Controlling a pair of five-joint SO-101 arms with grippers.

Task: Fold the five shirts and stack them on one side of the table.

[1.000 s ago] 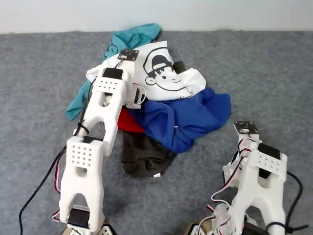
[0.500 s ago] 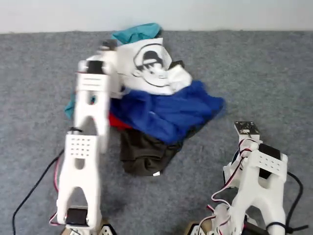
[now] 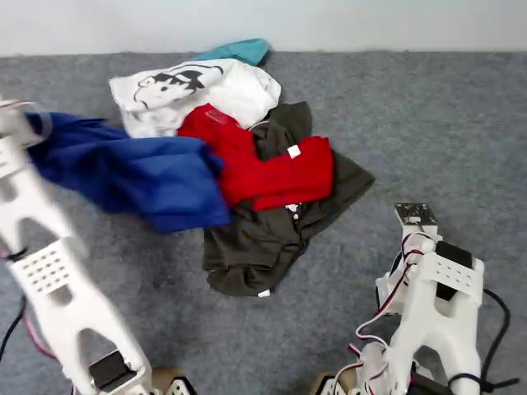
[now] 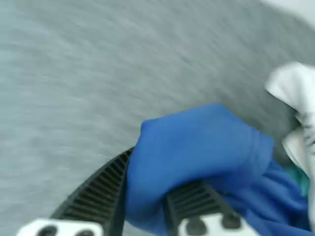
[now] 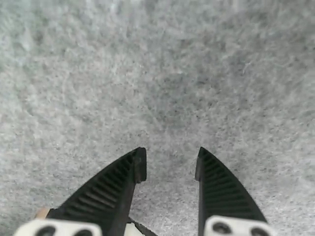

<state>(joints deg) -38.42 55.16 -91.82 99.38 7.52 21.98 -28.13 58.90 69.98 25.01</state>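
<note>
My left gripper is shut on a bunched fold of the blue shirt at the table's far left. That blue shirt trails from the gripper back toward the pile. A white shirt with a printed face lies at the back, with a teal shirt behind it. The red shirt rests on top of the dark olive shirt in the middle. My right gripper is open above bare grey carpet at the front right, folded back near its base.
Grey carpet covers the table. A pale wall runs along the far edge. There is free room on the right half and at the front centre of the table.
The left arm has swung far to the left, dragging the blue shirt off the pile. The red and olive shirts are now uncovered and the white shirt has shifted left. The right arm is still.
</note>
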